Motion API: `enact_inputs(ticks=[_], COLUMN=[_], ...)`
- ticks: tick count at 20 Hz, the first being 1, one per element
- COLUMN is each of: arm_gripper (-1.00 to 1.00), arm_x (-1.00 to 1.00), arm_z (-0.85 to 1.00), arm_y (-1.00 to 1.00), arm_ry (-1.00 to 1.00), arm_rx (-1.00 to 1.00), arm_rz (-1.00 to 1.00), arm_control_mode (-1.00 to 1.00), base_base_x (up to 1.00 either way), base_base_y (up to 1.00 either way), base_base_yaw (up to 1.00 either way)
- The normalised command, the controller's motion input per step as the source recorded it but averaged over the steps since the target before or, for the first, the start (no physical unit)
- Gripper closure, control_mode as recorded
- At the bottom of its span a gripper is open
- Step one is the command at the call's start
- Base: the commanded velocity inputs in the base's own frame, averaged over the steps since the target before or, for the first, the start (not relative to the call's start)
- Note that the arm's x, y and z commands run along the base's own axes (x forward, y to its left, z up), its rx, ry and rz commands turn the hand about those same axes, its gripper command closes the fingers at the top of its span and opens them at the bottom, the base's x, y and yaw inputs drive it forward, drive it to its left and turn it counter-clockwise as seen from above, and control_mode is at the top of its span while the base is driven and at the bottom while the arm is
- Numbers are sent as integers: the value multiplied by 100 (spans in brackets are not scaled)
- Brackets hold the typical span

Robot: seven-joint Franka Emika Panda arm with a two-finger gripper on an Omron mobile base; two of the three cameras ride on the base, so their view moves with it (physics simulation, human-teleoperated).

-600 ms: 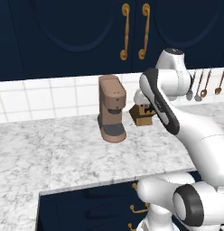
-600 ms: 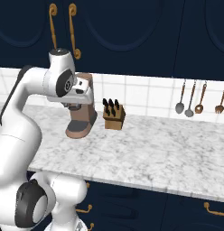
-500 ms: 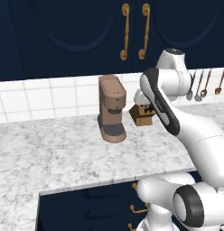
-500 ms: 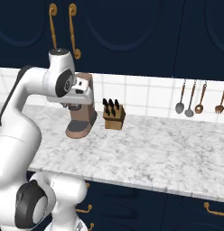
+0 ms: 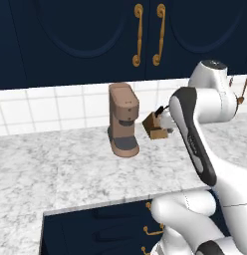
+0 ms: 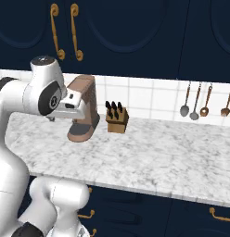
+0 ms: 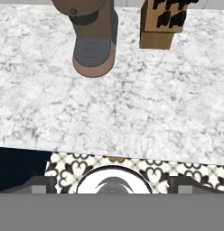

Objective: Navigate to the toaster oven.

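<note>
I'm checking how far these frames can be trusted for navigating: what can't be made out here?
- Knife block: partly hidden by the arm in the left base view.
- Coffee machine: top cut off by the upper edge of the hand view.
- Hanging utensils: mostly hidden by the arm in the left base view.

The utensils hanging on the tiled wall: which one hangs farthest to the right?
The fork-like utensil with prongs at its lower end hangs farthest right in the right base view; the others end in rounded bowls.
</note>
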Motion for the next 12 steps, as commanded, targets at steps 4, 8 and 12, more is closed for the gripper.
enact_inputs(ticks=[4,8,12], arm_gripper=[-100,-100,-100], arm_x=[-95,0,0], arm_z=[-2,0,0], arm_y=[-26,0,0], arm_ry=[-14,0,0], arm_rx=[0,0,0], arm_rz=[-4,0,0], arm_control_mode=[-100,100,100], base_base_x=[0,-91,-64], base_base_y=[0,-96,-95], base_base_yaw=[0,-5,-41])
